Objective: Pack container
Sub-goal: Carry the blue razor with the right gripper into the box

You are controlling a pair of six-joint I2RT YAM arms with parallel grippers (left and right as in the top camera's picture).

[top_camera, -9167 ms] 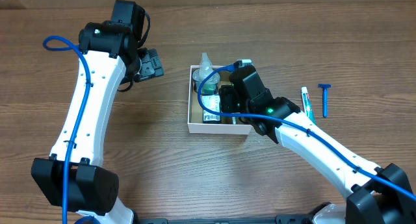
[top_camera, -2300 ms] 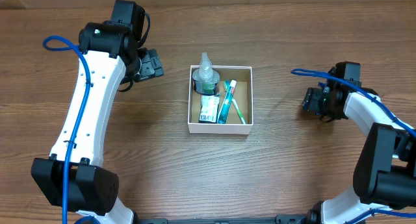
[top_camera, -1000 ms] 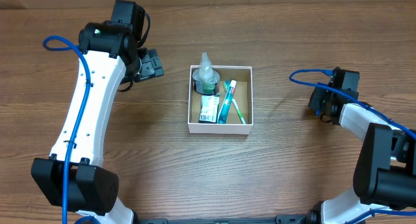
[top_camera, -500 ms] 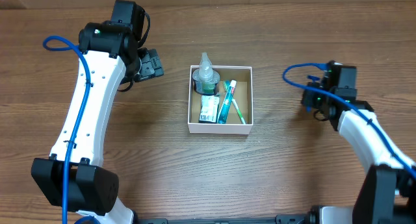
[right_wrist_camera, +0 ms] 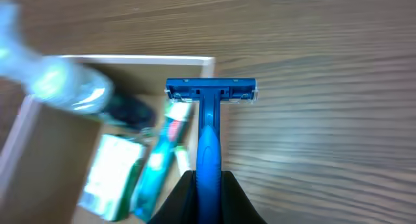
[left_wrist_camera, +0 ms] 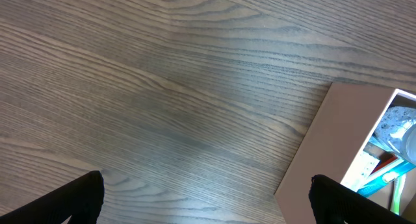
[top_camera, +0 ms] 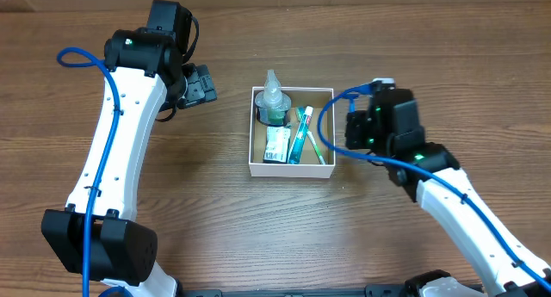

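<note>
At the middle of the table point(top_camera: 387, 47) the container point(top_camera: 290, 169) sits open-topped. Just beside its right wall, the right hand point(right_wrist_camera: 208, 185) pinches a blue razor point(right_wrist_camera: 210, 113) by the handle, head forward, likely for dropping in. The left hand point(left_wrist_camera: 208, 199) hangs spread, well aside.
</note>
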